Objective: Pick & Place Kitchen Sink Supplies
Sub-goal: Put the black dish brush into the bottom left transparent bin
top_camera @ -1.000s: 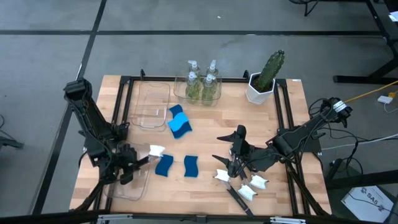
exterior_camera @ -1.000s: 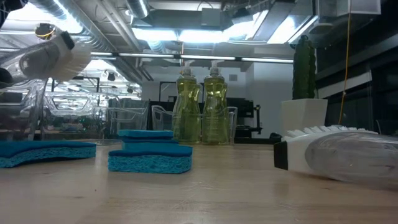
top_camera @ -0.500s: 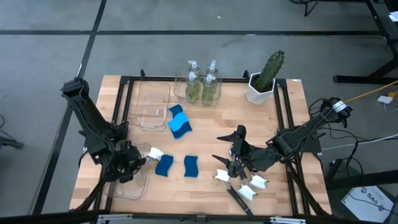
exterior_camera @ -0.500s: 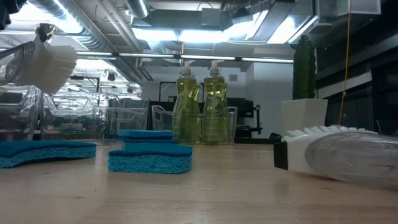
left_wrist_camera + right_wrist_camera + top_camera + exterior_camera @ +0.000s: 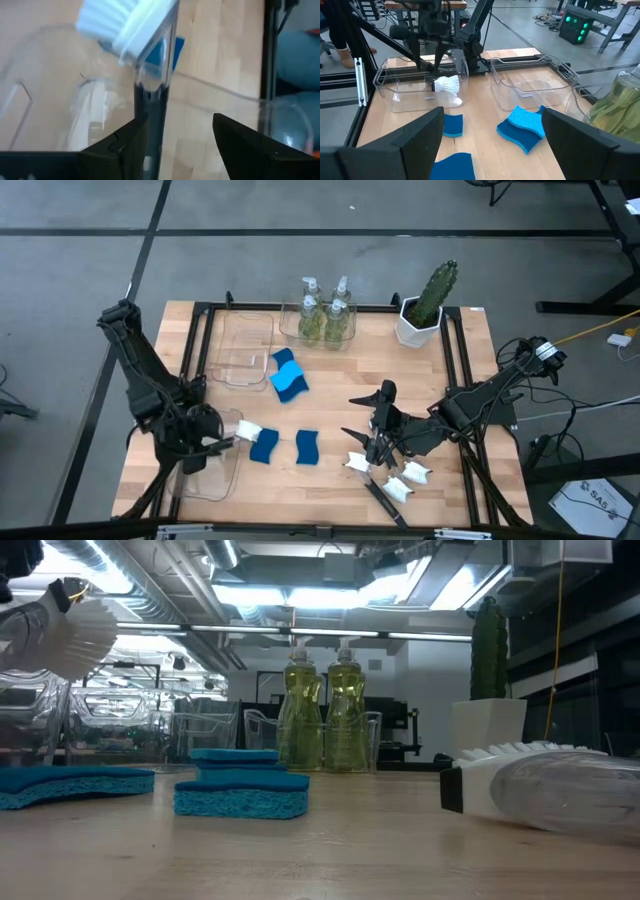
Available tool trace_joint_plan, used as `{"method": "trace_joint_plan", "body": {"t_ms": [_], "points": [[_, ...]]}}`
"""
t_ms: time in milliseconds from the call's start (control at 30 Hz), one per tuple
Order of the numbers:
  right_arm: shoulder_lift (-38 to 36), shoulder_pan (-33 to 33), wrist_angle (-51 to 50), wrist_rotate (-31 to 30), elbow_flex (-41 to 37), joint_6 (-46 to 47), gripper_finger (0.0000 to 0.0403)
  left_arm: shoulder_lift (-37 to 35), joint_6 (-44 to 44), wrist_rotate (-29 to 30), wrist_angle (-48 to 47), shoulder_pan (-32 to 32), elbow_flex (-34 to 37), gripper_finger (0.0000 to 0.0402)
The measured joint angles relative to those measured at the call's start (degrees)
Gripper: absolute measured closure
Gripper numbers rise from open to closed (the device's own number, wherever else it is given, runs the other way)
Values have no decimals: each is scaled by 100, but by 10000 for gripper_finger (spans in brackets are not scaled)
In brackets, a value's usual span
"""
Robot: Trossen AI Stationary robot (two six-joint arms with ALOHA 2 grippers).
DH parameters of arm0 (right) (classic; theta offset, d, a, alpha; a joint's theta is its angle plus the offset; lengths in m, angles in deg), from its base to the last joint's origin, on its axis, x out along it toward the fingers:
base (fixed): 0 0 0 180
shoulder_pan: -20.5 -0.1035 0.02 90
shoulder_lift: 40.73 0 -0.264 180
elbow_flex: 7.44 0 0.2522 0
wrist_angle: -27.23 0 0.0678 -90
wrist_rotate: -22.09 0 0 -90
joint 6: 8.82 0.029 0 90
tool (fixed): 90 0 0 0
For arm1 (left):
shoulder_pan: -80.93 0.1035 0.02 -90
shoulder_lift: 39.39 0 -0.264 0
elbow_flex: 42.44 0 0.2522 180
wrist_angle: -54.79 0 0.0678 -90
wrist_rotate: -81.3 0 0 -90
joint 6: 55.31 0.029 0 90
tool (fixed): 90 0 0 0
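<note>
With the left gripper (image 5: 207,446) part open around the black-handled, white-headed dish brush (image 5: 131,31), the brush could tip over the clear plastic bin's (image 5: 205,483) rim onto the table.

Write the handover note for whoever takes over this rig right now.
Left gripper: open over the near-left clear plastic bin. The black-handled dish brush with a white head leans between its fingers, head raised by the bin's rim.
Right gripper: open, high over three more dish brushes at near right.
Done: four small clear pump bottles of yellow-green soap stand in the far clear bin.
Left: five blue rectangular sponges on the wooden table, and the three brushes.
</note>
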Motion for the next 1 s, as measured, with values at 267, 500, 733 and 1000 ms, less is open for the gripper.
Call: {"method": "trace_joint_plan", "body": {"t_ms": [267,500,733,1000], "points": [[0,0,0,-2,0,0,72,328,318,-361,689,0,-101,243],[0,71,-208,2,0,22,72,1127,279,-983,1084,11,-101,355],[0,78,-260,2,0,43,72,1783,609,-1303,1695,274,-101,397],[0,77,-389,77,0,-17,72,2178,1689,-1468,2511,821,-99,400]]}}
